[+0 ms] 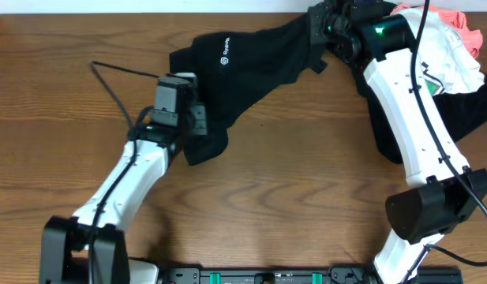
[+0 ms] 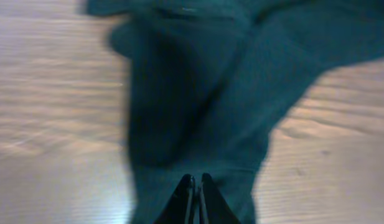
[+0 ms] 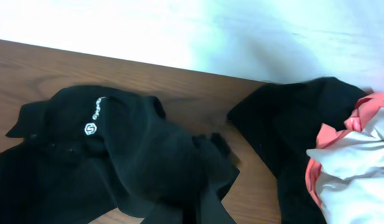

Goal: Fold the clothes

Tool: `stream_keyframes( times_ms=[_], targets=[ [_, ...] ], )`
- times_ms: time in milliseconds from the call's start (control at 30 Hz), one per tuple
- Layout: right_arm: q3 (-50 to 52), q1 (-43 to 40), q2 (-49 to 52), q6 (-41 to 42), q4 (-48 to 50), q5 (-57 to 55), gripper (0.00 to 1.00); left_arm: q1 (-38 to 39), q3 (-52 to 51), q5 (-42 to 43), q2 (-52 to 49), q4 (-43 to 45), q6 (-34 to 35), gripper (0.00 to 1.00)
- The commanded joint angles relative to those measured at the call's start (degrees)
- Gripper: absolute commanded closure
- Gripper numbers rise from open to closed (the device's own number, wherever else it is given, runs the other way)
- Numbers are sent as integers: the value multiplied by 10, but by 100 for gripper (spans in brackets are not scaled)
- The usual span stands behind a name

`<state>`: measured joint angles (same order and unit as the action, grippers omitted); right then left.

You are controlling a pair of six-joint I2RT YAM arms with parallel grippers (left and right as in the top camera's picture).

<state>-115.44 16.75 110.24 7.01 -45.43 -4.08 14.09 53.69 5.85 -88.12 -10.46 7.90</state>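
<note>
Left arm (image 1: pixel 136 170) extends from near-left toward centre, left end effector (image 2: pixel 195 186) pinched shut. Right arm (image 1: pixel 409 102) reaches far right, right end effector (image 1: pixel 318 31) closed.

1. The left arm (image 1: pixel 121 181) has white link shells, black joints and a black wrist block.
2. The right arm (image 1: pixel 409 102) matches, with a black cable (image 1: pixel 442 118) and a green light (image 1: pixel 379 31).
3. The left gripper (image 2: pixel 196 180) has slim black fingers.

A robot lab bench: white arms (image 1: pixel 409 102) at a wooden table (image 1: pixel 290 197), cables (image 1: pixel 109 79) trailing.
</note>
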Motion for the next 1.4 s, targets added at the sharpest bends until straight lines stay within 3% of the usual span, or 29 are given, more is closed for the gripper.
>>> stream_keyframes(
  times_ms=[0,333,600,700,933,1367],
  targets=[
    [-1,7,1,5,7,1,99,19,-2,54,-29,22,-32,94],
    [-1,7,1,5,10,0,99,47,-2,50,-136,127,-32,94],
    [-1,7,1,7,11,0,99,46,-2,5,-190,132,-39,94],
    [-1,7,1,7,11,0,99,46,-2,-6,-206,117,-38,94],
    [-1,7,1,7,6,1,99,37,-2,-151,-209,26,-38,94],
    [-1,35,-3,23,-50,18,99,-58,-2,-160,-207,-104,49,94]
  ],
)
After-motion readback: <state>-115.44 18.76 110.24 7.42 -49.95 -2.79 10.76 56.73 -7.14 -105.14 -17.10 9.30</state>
